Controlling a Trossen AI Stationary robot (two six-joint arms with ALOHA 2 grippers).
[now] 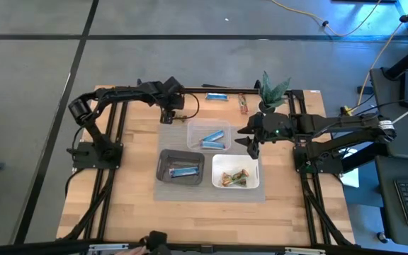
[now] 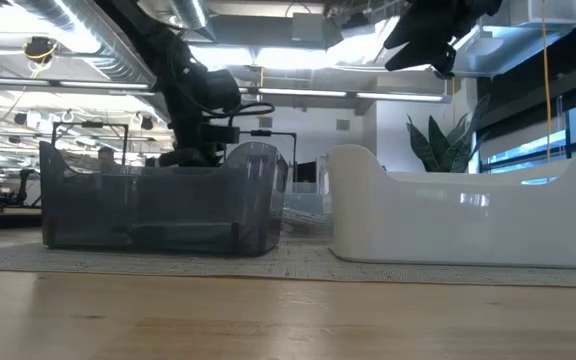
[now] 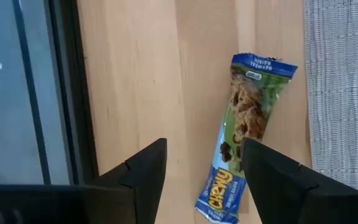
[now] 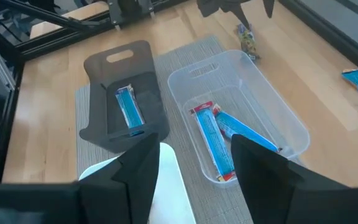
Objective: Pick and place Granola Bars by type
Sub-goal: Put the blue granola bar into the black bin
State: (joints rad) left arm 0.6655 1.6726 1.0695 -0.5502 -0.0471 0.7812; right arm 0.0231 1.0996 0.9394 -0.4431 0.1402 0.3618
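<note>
Wooden table (image 1: 133,212) — grey mat (image 1: 168,193) under trays — concrete floor (image 1: 34,85).

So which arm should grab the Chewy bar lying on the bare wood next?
Left. The left gripper is open right over the Chewy bar, its fingers either side of it. The right gripper hangs by the white tray, away from it.

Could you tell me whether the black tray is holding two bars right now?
No, the black tray holds a single blue bar, while the clear tray beside it holds two.
</note>
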